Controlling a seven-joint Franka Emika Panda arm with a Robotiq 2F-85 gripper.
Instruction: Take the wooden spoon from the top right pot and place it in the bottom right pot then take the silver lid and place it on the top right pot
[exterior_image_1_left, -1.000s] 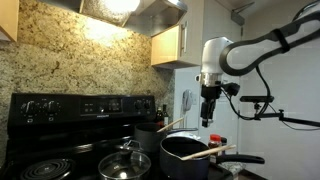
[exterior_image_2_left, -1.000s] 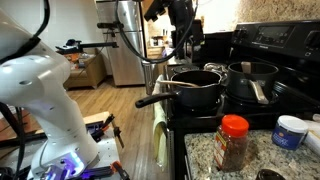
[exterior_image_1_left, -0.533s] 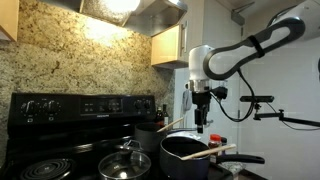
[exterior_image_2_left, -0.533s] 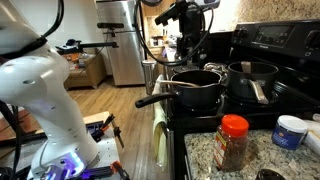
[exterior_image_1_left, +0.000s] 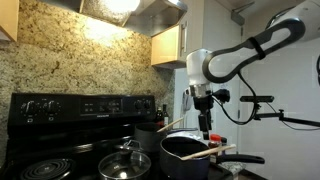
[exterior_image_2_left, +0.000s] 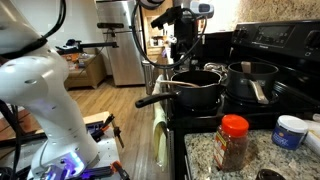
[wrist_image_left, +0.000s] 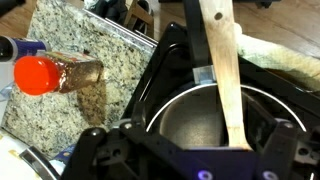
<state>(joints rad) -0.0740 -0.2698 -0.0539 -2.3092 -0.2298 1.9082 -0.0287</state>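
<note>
**Spoon in the grey pot, fingers wide over the black pot**

The spoon (exterior_image_1_left: 172, 126) is slim, light-tan wood with a thin straight handle. It leans in the grey pot (exterior_image_1_left: 150, 137), and its handle slants up over the rim toward the arm. The grey pot is small, dull metal, and it stands at the back of the stove (exterior_image_1_left: 70, 108).

Just in front of it is the black pot (exterior_image_1_left: 188, 150), wide, with a long dark side handle. It holds a thicker, pale wooden utensil (exterior_image_1_left: 208, 152) that lies across the rim. The wrist view shows this utensil as broad and flat.

The lid (exterior_image_1_left: 125, 165), domed and shiny with a small knob, rests on the stove beside the black pot, apart from the grey pot.

The gripper (exterior_image_1_left: 207, 132) hangs above the black pot, its fingers wide with nothing between them.

A jar (exterior_image_2_left: 233, 140) with an orange cap stands on the granite counter (wrist_image_left: 90, 50) beside the stove.
</note>
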